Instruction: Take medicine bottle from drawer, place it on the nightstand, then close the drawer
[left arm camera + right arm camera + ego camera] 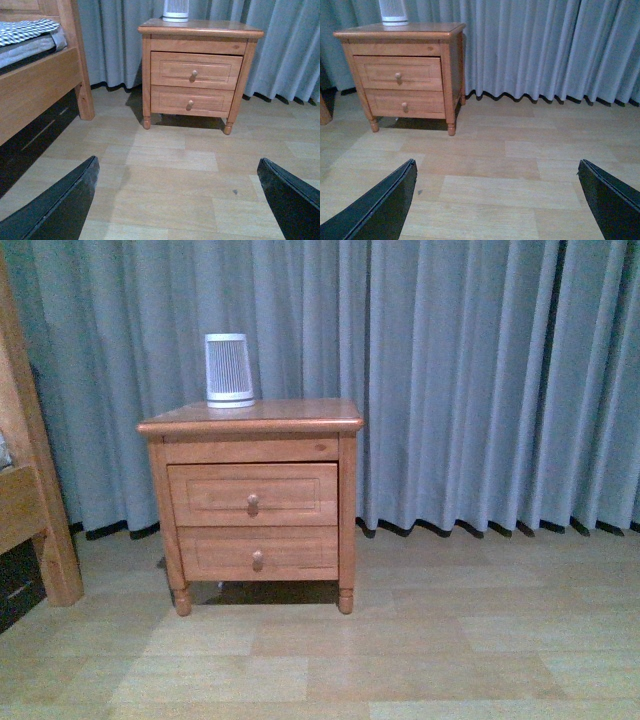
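The reddish-brown nightstand [250, 420] stands on the floor before the curtain, also in the left wrist view [200, 27] and the right wrist view [400, 32]. Its upper drawer [215, 495] is shut, with a round knob [253, 504]; it shows too in the left wrist view [170, 70] and the right wrist view [375, 72]. The medicine bottle is hidden. My left gripper [177, 200] is open and empty above bare floor, well short of the nightstand. My right gripper [497, 200] is open and empty, also over the floor. Neither arm shows in the front view.
A small white ribbed device [229, 369] stands on the nightstand top. The shorter lower drawer [215, 553] is shut. A wooden bed frame [30, 490] stands left, with bedding [27, 35]. Grey curtains [480, 380] hang behind. The floor [400, 660] is pale wood planks.
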`<action>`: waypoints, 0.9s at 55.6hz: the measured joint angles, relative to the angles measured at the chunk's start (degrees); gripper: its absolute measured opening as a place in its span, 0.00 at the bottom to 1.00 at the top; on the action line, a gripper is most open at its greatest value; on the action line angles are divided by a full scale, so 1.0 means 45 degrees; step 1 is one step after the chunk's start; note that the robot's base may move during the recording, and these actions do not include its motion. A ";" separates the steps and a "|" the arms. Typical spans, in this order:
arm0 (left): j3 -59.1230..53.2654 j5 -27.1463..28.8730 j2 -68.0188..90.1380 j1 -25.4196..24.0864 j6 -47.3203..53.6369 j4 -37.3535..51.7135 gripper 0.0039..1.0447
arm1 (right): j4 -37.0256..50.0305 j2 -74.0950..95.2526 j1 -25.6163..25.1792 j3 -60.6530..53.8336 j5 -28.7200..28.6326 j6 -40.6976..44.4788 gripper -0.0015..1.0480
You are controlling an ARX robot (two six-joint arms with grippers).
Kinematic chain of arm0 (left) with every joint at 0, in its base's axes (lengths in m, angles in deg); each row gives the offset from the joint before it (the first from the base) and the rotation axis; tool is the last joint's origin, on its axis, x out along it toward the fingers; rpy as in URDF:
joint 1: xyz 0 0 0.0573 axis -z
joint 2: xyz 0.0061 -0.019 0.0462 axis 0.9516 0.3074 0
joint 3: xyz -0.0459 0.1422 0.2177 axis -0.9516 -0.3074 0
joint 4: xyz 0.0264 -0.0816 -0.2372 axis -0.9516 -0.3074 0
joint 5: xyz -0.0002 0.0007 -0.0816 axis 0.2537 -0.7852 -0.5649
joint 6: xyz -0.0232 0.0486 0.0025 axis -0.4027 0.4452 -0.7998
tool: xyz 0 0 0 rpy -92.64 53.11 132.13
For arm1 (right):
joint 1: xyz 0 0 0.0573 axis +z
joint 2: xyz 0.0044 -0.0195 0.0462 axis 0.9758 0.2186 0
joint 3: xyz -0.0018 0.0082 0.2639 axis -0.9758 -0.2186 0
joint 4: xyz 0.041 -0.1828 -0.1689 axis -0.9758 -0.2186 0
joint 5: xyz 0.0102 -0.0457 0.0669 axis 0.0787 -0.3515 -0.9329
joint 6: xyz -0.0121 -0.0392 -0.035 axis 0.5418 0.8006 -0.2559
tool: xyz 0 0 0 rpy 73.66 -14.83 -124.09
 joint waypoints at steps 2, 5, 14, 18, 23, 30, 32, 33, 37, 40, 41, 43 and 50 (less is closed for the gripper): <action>0.0000 0.0005 0.0000 0.0000 0.0000 0.0000 0.94 | 0.0000 0.0000 0.0000 0.0000 -0.0005 0.0005 0.93; 0.0000 0.0005 0.0000 0.0000 0.0000 0.0000 0.94 | 0.0000 0.0000 0.0000 0.0000 -0.0005 0.0005 0.93; 0.0000 0.0005 0.0000 0.0000 0.0000 0.0000 0.94 | 0.0000 0.0000 0.0000 0.0000 -0.0005 0.0000 0.93; 0.0000 0.0010 0.0000 0.0000 0.0000 0.0000 0.94 | 0.0000 0.0000 0.0000 0.0000 -0.0005 0.0000 0.93; 0.0000 0.0005 0.0000 0.0005 0.0000 0.0000 0.94 | 0.0000 -0.0005 0.0000 0.0000 0.0000 0.0000 0.93; 0.0000 0.0005 0.0000 0.0005 0.0000 0.0000 0.94 | 0.0000 0.0000 0.0000 0.0000 -0.0005 0.0000 0.93; 0.0000 0.0010 0.0000 0.0005 0.0000 0.0000 0.94 | 0.0000 0.0000 0.0000 0.0000 -0.0005 0.0005 0.93; 0.0000 0.0010 0.0000 0.0005 0.0000 0.0000 0.94 | 0.0000 0.0000 0.0000 0.0000 0.0000 0.0005 0.93; 0.0000 0.0010 0.0000 0.0005 0.0000 0.0000 0.94 | 0.0000 0.0000 0.0000 0.0000 -0.0005 0.0005 0.93; 0.0000 0.0005 0.0000 0.0005 0.0000 0.0000 0.94 | 0.0000 0.0000 0.0000 0.0000 -0.0005 0.0005 0.93; 0.0000 0.0010 -0.0005 0.0005 0.0000 0.0000 0.94 | 0.0000 -0.0005 0.0000 0.0000 0.0000 0.0000 0.93; 0.0000 0.0010 0.0000 0.0005 0.0000 0.0000 0.94 | 0.0000 0.0000 0.0000 0.0000 -0.0005 0.0000 0.93; 0.0000 0.0005 0.0000 0.0005 0.0000 0.0000 0.94 | 0.0000 0.0000 0.0000 0.0000 0.0000 0.0005 0.93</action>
